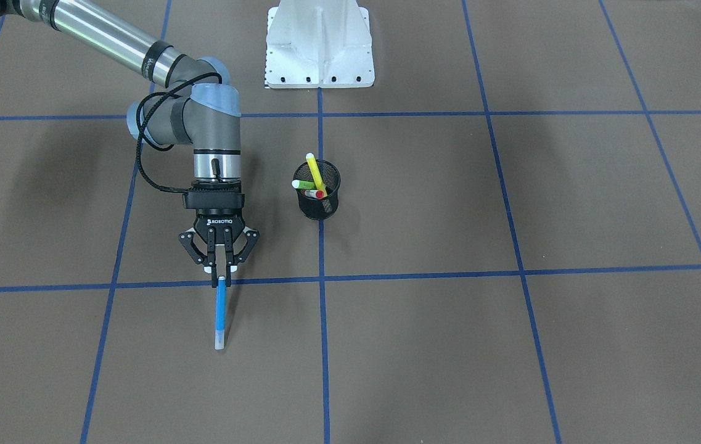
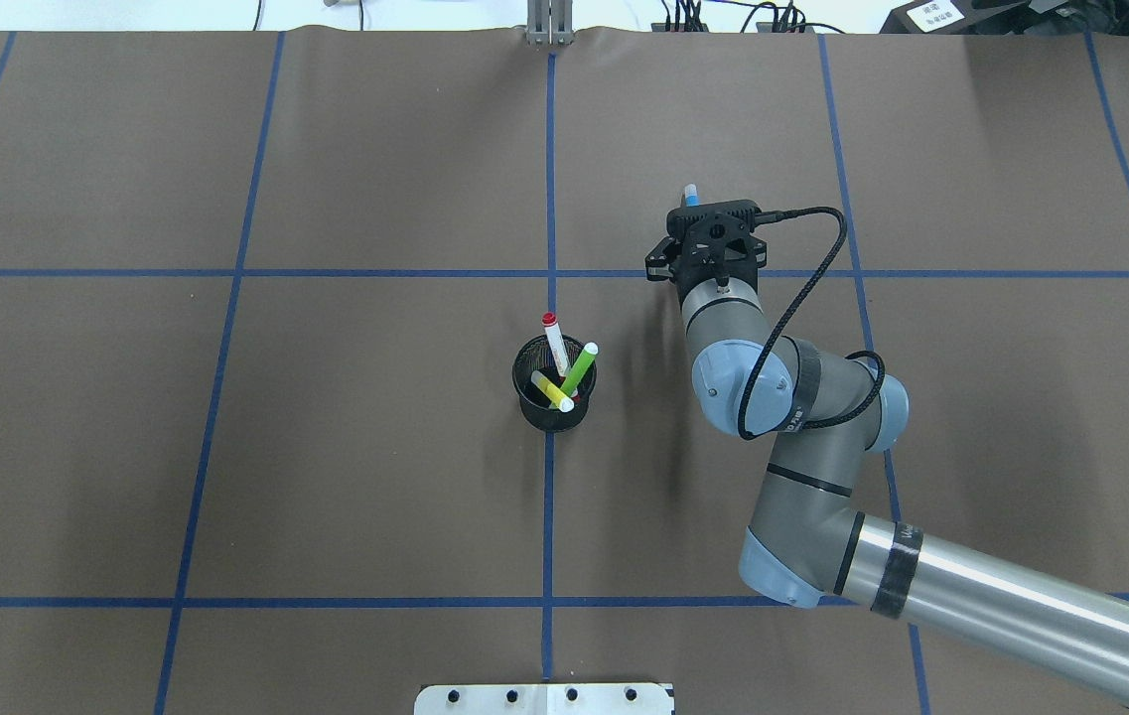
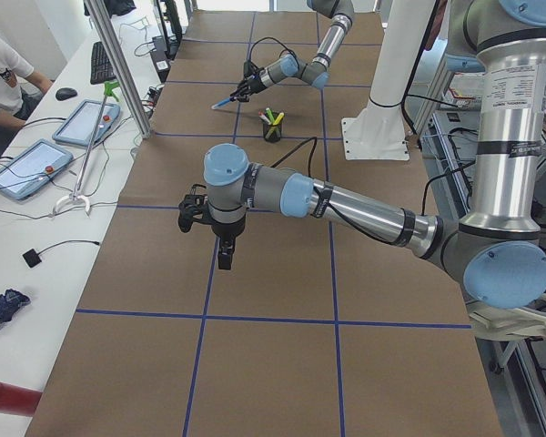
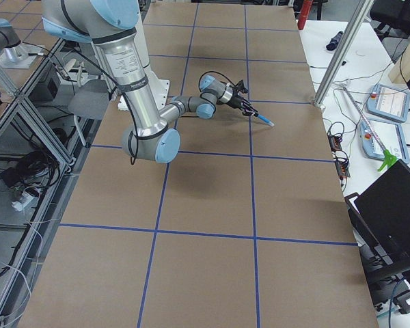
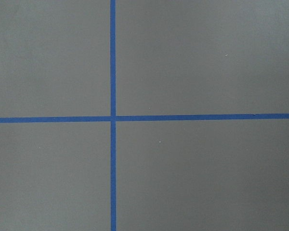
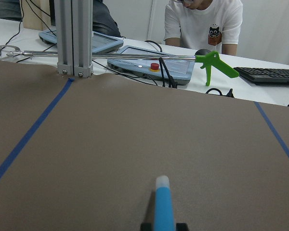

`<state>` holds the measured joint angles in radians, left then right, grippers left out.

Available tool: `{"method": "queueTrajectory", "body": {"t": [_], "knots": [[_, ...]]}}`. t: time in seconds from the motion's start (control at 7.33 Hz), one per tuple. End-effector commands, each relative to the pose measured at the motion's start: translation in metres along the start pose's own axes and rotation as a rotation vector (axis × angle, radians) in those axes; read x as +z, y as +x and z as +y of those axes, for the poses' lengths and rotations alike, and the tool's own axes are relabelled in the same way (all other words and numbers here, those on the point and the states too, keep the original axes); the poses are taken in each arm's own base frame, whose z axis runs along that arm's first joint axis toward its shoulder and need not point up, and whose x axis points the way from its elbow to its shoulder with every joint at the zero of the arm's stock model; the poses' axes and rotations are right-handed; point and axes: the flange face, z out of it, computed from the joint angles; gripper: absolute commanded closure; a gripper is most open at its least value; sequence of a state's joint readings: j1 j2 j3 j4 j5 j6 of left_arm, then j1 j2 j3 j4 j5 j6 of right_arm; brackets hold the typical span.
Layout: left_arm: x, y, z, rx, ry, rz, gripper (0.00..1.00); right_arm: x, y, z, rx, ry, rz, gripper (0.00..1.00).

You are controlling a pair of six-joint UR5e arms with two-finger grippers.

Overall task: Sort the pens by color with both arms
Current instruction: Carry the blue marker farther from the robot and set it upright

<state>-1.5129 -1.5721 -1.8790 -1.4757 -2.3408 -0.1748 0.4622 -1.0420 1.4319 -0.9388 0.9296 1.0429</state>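
- Seen from the camera facing the robot, the right hand is at the far left of the worktop, pointing away from the white pedestal base; its fingers are narrow, clamped on the blue pen
- The blue pen sticks straight out past the fingertips, in line with the hand; its pale end is farthest from the robot, and only its near end sits between the fingers; the fingertips lie over a blue tape line; whether the pale end touches the worktop cannot be told
- To the right of that hand and well apart from it, the black mesh cup stands upright on a lengthwise tape line, with three pens leaning in it; the yellow pen rises highest, the light green pen slants toward the hand's side, and the white pen with red cap lies lowest at the rim
- The left hand shows only in the side view, pointing down over bare worktop, well apart from the cup and every pen; I cannot tell whether it is wide or narrow
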Motion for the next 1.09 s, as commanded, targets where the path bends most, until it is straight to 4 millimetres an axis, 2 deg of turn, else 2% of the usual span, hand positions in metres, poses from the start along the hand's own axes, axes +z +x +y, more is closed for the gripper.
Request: {"method": "queueTrajectory", "body": {"t": [0.0, 0.14, 0.27, 0.41, 0.55, 0.68, 0.82, 0.95], "knots": [[-0.001, 0.0, -0.001, 0.002, 0.002, -0.001, 0.0, 0.0, 0.0, 0.001, 0.0, -0.007, -0.004, 0.41], [-0.001, 0.0, -0.001, 0.001, 0.002, -0.001, 0.0, -0.001, -0.001, 0.0, 0.006, -0.008, -0.008, 0.26], [0.0, -0.001, 0.0, -0.002, 0.0, -0.002, 0.0, -0.005, 0.008, 0.002, 0.032, -0.018, -0.014, 0.27], [-0.001, 0.001, -0.001, 0.0, 0.002, 0.0, 0.0, -0.023, 0.018, -0.004, 0.047, -0.035, -0.051, 0.27], [-0.008, 0.011, -0.011, -0.046, 0.019, 0.01, 0.0, -0.039, 0.021, -0.02, 0.071, -0.027, -0.079, 0.27], [-0.021, 0.026, -0.021, -0.098, 0.045, 0.024, 0.0, -0.046, 0.039, -0.031, 0.089, -0.057, -0.105, 0.26], [-0.027, 0.049, -0.035, -0.12, 0.06, 0.037, 0.0, -0.052, 0.066, -0.06, 0.124, -0.103, -0.145, 0.08], [-0.025, 0.094, -0.052, -0.136, 0.056, 0.058, 0.0, -0.057, 0.093, -0.092, 0.139, -0.186, -0.153, 0.03]]}}
